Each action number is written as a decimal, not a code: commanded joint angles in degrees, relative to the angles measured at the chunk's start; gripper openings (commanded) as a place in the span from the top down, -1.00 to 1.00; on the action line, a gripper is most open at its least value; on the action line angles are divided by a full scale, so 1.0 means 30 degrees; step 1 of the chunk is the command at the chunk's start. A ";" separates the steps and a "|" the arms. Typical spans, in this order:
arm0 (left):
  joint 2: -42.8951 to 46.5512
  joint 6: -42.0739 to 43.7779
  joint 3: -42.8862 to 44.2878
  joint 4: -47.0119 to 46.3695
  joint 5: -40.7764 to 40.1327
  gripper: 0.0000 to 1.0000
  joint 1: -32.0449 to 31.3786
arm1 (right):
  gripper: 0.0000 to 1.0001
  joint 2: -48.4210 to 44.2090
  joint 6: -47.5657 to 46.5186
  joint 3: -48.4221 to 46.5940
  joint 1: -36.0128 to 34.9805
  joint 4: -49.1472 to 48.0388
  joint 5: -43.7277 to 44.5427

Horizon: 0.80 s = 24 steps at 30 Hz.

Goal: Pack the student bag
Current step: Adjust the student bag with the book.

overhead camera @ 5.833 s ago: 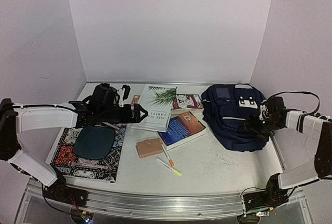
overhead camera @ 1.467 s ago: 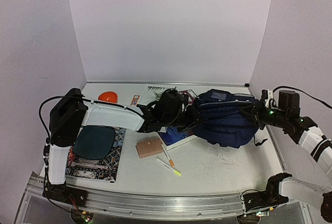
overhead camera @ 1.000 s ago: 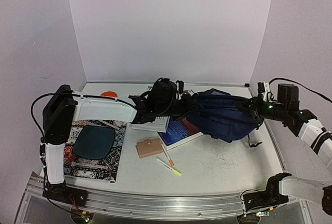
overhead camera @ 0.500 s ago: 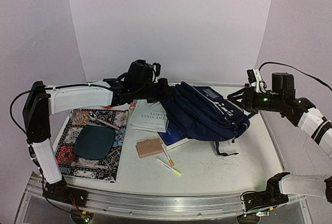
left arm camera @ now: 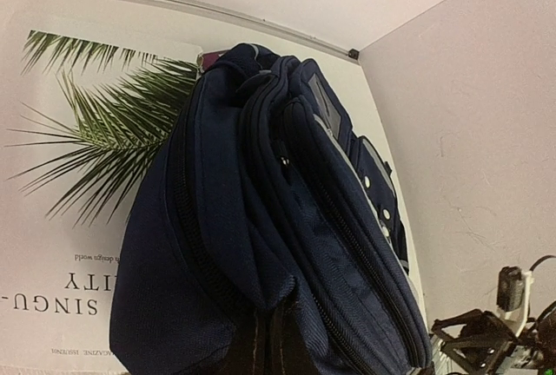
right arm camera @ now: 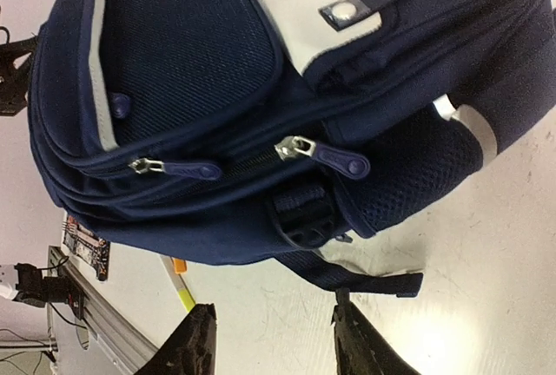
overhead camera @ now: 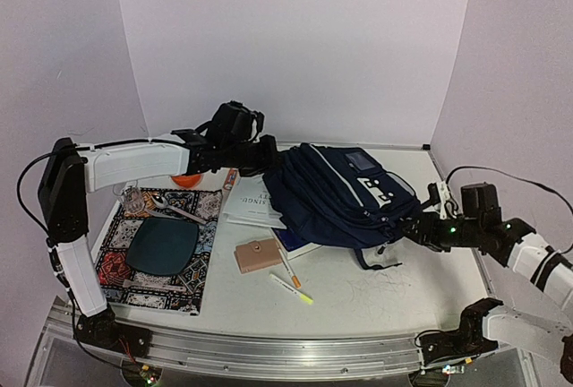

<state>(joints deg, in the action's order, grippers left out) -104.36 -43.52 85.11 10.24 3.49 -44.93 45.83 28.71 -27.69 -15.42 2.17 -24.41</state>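
Note:
The student bag (overhead camera: 336, 194) is a navy backpack with grey stripes and white buckle patches. It lies tilted across the middle of the table, its top end raised at the left. My left gripper (overhead camera: 267, 156) is shut on the fabric at that top end. In the left wrist view the student bag (left arm camera: 261, 219) fills the middle of the frame, and the fingers show at the bottom edge. My right gripper (overhead camera: 414, 230) hangs low at the bag's right end, open. In the right wrist view the right gripper (right arm camera: 274, 342) holds nothing, and a dark strap (right arm camera: 373, 278) lies just beyond its fingers (right arm camera: 198, 340).
A white palm-leaf book (overhead camera: 255, 201) and a blue book (overhead camera: 291, 240) lie partly under the bag. In front are a tan wallet (overhead camera: 258, 253) and two markers (overhead camera: 293, 281). A patterned mat (overhead camera: 170, 293) with a dark rounded plate (overhead camera: 161, 245) lies at the left, an orange object (overhead camera: 186, 179) behind it.
The right gripper has opened, let go of the bag and dropped towards the table. The bag's right end has come down onto the table. The left gripper still holds its top end.

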 commanded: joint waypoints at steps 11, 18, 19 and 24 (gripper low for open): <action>0.0139 -0.0673 0.2021 -0.0794 0.0310 1.00 0.0766 | 0.05 0.2519 0.2471 0.5245 -0.0675 -0.9932 -0.0210; 0.0030 -0.0776 0.2263 -0.0591 0.0419 1.00 0.0798 | -0.04 0.5456 0.1329 0.5833 -0.1392 -1.4547 -0.0865; 0.0039 -0.0805 0.2274 -0.0582 0.0419 1.00 0.0807 | -0.05 0.5875 0.1209 0.5832 -0.1514 -1.5103 -0.0904; -0.0164 -0.0969 0.2401 -0.0515 0.0658 1.00 0.0827 | -0.10 0.7626 0.0613 0.5688 -0.2149 -1.7118 -0.0289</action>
<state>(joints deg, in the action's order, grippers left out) -105.35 -45.51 87.63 12.85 5.81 -43.10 66.00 33.31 -10.22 -20.69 -40.60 -25.68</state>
